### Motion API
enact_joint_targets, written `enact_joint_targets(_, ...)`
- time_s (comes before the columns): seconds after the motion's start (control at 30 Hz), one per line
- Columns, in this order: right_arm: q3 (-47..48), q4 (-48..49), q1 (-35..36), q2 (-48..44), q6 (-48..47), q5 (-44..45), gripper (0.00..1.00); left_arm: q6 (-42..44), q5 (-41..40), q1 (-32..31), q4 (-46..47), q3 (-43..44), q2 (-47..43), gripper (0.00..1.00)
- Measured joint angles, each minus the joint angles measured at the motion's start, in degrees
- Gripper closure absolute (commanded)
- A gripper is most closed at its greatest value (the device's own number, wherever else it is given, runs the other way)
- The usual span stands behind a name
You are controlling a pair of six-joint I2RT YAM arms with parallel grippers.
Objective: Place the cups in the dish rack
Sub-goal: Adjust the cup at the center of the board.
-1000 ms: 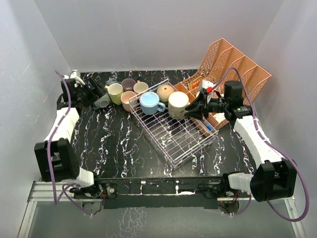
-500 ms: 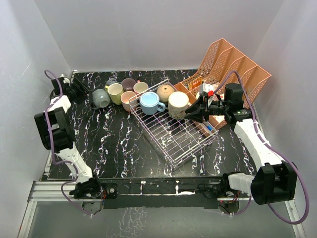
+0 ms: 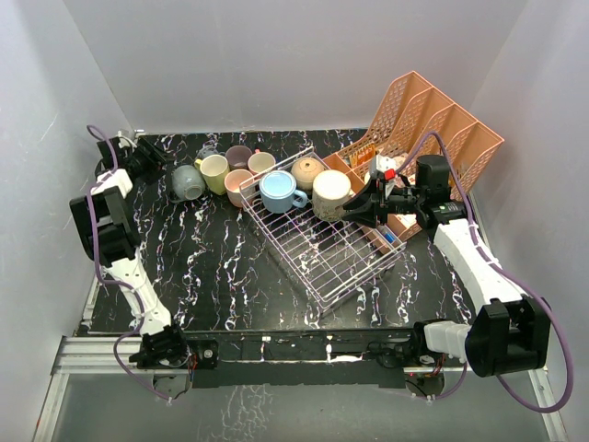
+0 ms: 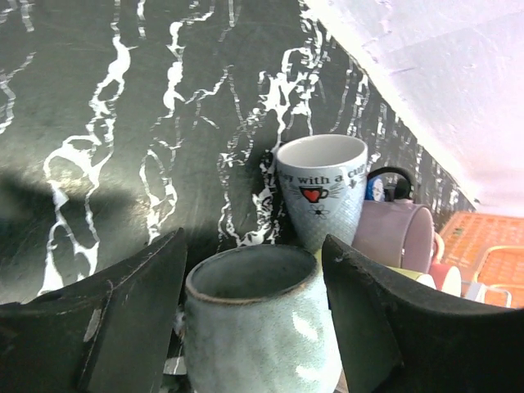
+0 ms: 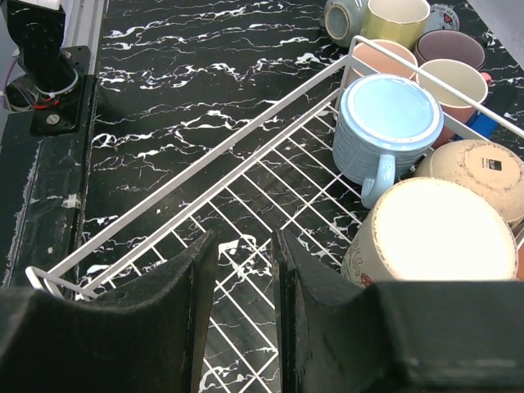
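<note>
**Left arm folds back into the far corner**

Since a second ago the left arm's elbow has swung rearward. The left tool (image 4: 252, 242) is open and empty, short of the grey-blue cup (image 4: 258, 319) on the bench (image 3: 212, 267), outside the dish rack (image 3: 331, 267). The right tool (image 5: 246, 237) stays narrowly apart, empty, beside the cream cup (image 5: 434, 237).

dish rack (image 3: 327, 253): blue cup (image 3: 279, 191), tan cup (image 3: 306, 171), cream cup (image 3: 330, 193) inside | grey cup (image 3: 188, 181): on table (image 3: 221, 267), left

Grey mug (image 4: 262, 327) base cut off (bottom edge)
</note>
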Motion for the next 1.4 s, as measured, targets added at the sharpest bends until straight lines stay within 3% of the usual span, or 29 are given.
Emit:
enact_joint_targets(0.23,-0.07,-0.02,0.0,1.01,-0.2,0.37,0.65,-1.38,7.76,0.07,4.9,-0.55,2.4,0.33)
enact_joint_targets(0.47,-0.7,-0.09,0.0,1.16,-0.24,0.72,0.65,-3.63,12.13,0.11,12.11,-8.66,0.72,0.34)
enact_joint_targets(0.93,-0.7,-0.11,0.0,1.18,-0.31,0.74,0.65,-6.45,12.09,0.33,18.29,-31.78,-23.69,0.34)
enact_joint_targets(1.2,-0.7,-0.11,0.0,1.18,-0.33,0.74,0.66,-1.27,11.08,0.09,10.4,-36.06,-27.5,0.33)
enact_joint_targets(1.4,-0.7,-0.11,0.0,1.18,-0.35,0.74,0.65,3.28,8.87,-0.63,4.92,-36.22,-35.67,0.33)
